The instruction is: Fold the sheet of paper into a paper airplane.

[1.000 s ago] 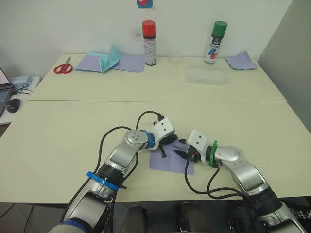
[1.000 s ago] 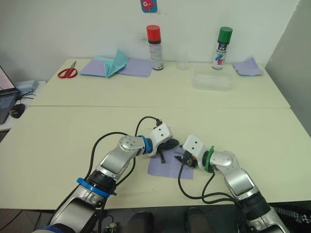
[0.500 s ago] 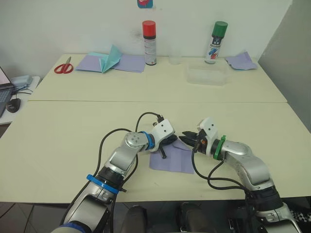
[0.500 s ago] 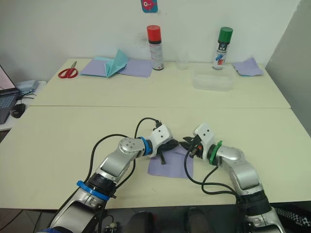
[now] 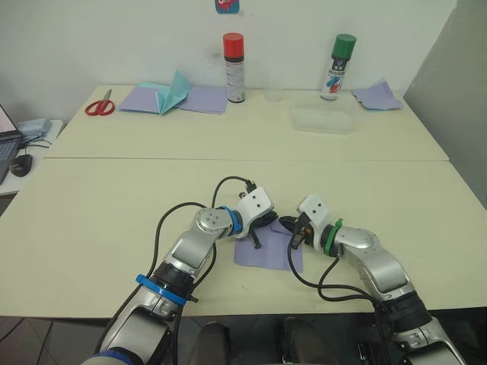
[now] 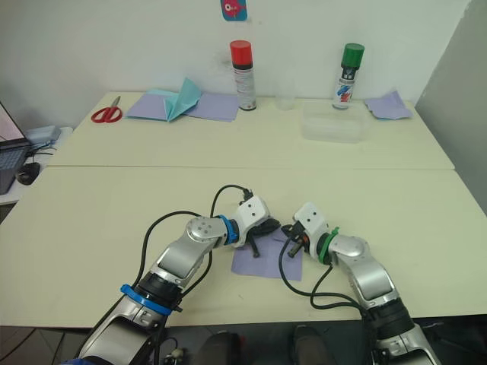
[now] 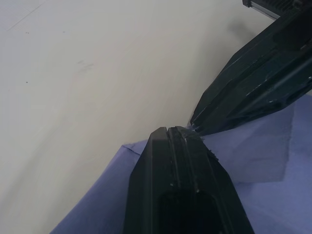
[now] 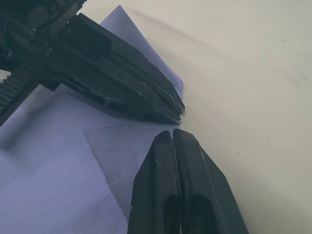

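both grippers, left point(image 7: 171, 132) and right point(image 8: 172, 134), are pressed together mid-frame on the paper point(image 5: 268, 251); press that corner flap flat, slowly.

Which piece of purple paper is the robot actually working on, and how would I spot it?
Look at the near cream table, at its middle where the two arms meet. The sheet of paper lies flat there, with the left gripper and right gripper both shut and pressing on its far corner. The other purple sheets lie far off by the back wall, beside spray cans.
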Robot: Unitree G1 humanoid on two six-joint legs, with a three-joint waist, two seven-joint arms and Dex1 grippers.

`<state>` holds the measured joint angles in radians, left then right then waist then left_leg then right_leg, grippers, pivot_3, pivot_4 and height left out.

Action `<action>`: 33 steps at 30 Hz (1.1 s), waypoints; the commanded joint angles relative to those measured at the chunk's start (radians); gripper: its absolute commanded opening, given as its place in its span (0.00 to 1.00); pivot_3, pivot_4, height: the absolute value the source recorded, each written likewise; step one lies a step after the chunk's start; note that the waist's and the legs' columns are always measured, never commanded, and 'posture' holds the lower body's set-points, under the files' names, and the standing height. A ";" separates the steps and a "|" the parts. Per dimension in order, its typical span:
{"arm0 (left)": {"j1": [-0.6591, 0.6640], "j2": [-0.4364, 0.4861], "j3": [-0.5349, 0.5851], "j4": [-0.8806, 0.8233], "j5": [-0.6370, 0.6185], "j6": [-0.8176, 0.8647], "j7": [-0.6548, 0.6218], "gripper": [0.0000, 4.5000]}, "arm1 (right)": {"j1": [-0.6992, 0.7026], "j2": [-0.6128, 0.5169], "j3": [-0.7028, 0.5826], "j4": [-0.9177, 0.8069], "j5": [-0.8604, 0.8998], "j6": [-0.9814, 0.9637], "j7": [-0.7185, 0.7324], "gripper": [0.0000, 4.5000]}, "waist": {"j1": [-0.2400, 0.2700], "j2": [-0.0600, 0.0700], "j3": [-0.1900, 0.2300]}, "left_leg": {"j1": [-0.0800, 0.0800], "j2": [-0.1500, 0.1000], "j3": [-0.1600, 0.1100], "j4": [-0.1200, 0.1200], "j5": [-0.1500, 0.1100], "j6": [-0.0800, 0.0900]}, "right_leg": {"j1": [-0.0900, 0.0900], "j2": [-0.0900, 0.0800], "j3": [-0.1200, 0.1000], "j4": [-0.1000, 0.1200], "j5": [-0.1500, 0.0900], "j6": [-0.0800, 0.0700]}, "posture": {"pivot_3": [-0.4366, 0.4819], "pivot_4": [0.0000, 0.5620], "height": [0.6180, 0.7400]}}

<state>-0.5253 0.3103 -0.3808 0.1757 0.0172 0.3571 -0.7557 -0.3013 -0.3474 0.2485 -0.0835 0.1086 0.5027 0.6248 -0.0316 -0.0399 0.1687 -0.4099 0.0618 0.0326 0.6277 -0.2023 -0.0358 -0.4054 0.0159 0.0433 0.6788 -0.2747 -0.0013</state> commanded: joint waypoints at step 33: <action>0.007 -0.008 -0.031 0.120 0.036 -0.039 -0.016 0.00 | 0.059 -0.041 -0.025 -0.106 0.059 0.015 0.022 0.01 | 0.001 0.000 -0.003 | 0.001 0.000 0.000 0.000 0.000 0.000 | 0.000 0.000 0.000 0.000 0.000 0.001 | 0.48 0.27 1.00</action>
<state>-0.5419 0.3034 -0.3833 0.2443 0.0173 0.2952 -0.7709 -0.2229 -0.3971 0.2087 -0.1849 0.1770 0.5141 0.6581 -0.0309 -0.0401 0.1652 -0.4093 0.0616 0.0330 0.6278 -0.2023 -0.0357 -0.4050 0.0158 0.0432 0.6786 -0.2744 -0.0008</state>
